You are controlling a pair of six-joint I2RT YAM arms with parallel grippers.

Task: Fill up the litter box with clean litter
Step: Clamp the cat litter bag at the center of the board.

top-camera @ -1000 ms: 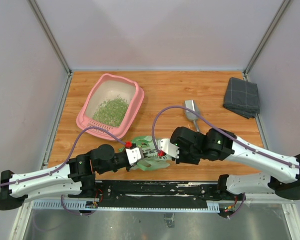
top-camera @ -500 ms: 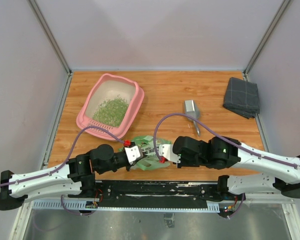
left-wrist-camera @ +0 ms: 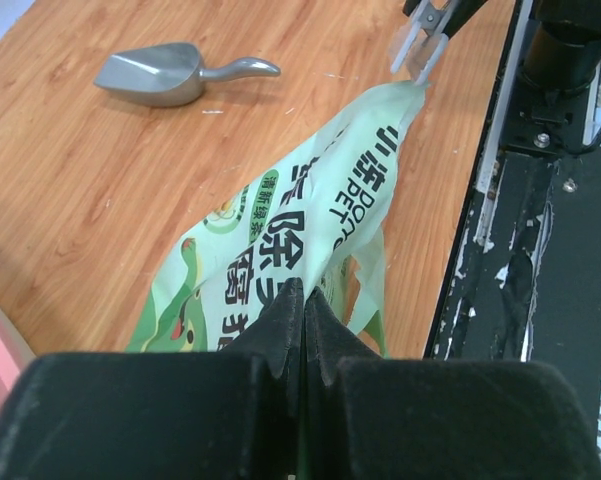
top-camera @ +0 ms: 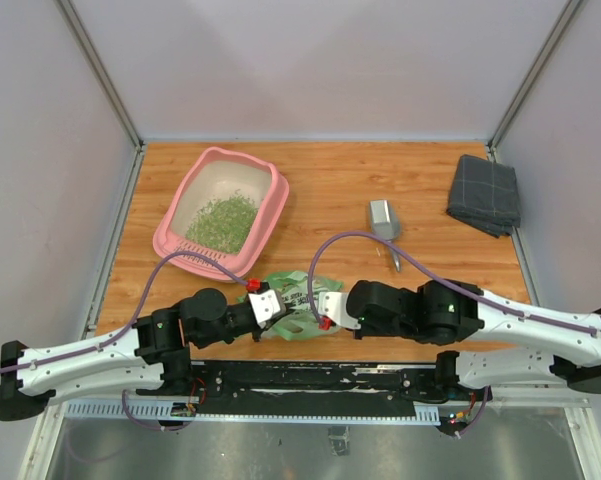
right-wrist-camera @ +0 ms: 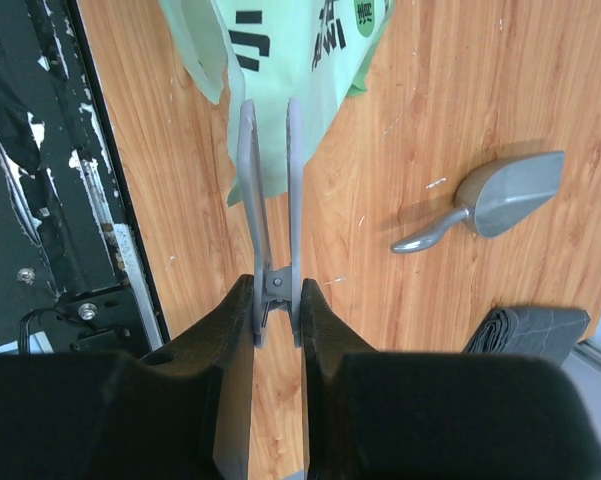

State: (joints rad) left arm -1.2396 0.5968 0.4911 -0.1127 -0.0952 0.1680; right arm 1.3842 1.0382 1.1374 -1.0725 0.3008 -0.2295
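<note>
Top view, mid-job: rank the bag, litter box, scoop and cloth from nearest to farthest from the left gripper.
1. Bag: clamped in the left gripper at the near edge, the right gripper's tongs at its other corner.
2. Litter box: farther back on the left, rim close by.
3. Scoop: off to the right, mid-table.
4. Cloth: far right corner.

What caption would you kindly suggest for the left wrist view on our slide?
Left fingers pinch the printed green bag; a metal scoop lies beyond on the table.
</note>
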